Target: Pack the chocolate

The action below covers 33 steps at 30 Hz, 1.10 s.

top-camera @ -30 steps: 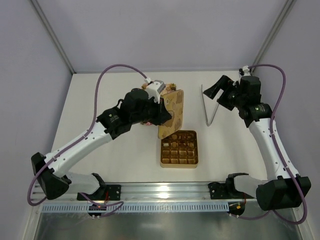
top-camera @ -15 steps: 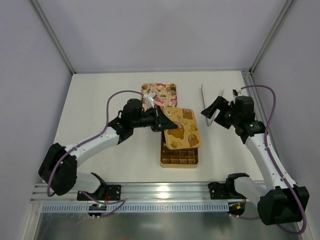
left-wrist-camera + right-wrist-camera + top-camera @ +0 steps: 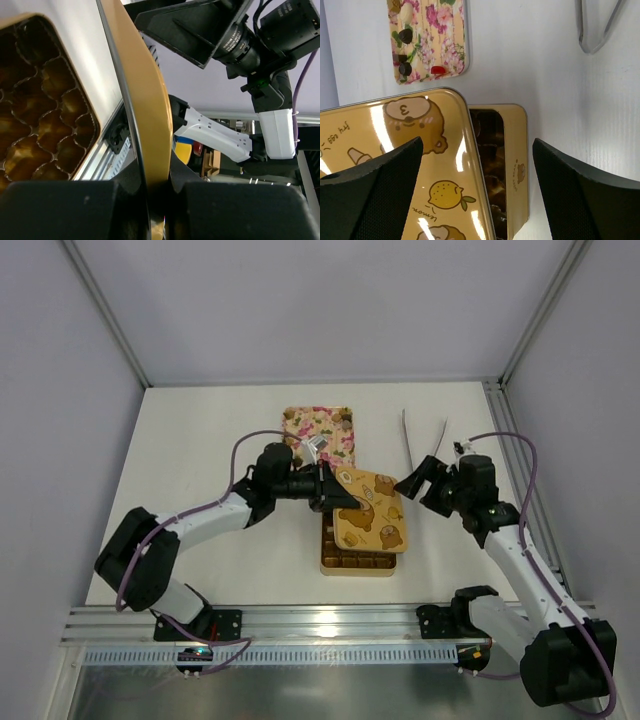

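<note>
on the white bench [image 3: 200, 440] we see the gold box [image 3: 358, 560] nearest. the left pincer [image 3: 330, 490] is clenched on its bear-print lid [image 3: 372, 512], tilted over it, and the right pincer [image 3: 418, 482] is released alongside. farther, the right wrist view shows chocolate [image 3: 405, 36] on the floral tray [image 3: 445, 30]. pale walls [image 3: 300, 310] behind.

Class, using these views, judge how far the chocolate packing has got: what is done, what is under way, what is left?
Done: little yet, as most cells of the box that show appear empty. In hand: the left gripper is shut on the lid, tilted over the box; the right gripper hangs open beside it. Left: seating the lid, and a few sweets lie on the floral tray.
</note>
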### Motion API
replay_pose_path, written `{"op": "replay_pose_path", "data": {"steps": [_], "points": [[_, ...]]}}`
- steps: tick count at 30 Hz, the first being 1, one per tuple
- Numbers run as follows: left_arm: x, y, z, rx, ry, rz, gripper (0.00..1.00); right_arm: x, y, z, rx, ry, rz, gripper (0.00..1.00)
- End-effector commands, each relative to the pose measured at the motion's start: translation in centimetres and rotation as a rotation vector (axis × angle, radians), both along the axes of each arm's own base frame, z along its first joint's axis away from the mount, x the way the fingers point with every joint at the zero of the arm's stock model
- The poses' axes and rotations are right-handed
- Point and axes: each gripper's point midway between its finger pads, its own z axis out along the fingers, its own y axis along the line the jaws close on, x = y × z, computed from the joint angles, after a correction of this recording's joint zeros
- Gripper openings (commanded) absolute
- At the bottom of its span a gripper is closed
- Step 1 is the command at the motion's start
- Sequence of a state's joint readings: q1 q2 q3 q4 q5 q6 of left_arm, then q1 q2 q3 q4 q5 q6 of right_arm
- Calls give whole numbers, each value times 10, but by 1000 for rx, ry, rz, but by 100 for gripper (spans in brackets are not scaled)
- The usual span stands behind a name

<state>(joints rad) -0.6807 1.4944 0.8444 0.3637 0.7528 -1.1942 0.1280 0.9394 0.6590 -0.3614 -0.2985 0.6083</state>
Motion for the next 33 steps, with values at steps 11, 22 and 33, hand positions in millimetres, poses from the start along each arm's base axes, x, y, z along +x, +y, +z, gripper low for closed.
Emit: {"op": "replay_pose_path", "data": {"steps": [11, 22, 33], "points": [[-13, 1, -29, 7, 12, -90, 0, -9, 31, -20, 102, -38, 40, 94], [-15, 2, -50, 40, 33, -102, 0, -20, 41, -37, 174, -17, 41, 97], [-13, 6, -57, 60, 38, -91, 1, -28, 49, -45, 248, -7, 61, 100]]}}
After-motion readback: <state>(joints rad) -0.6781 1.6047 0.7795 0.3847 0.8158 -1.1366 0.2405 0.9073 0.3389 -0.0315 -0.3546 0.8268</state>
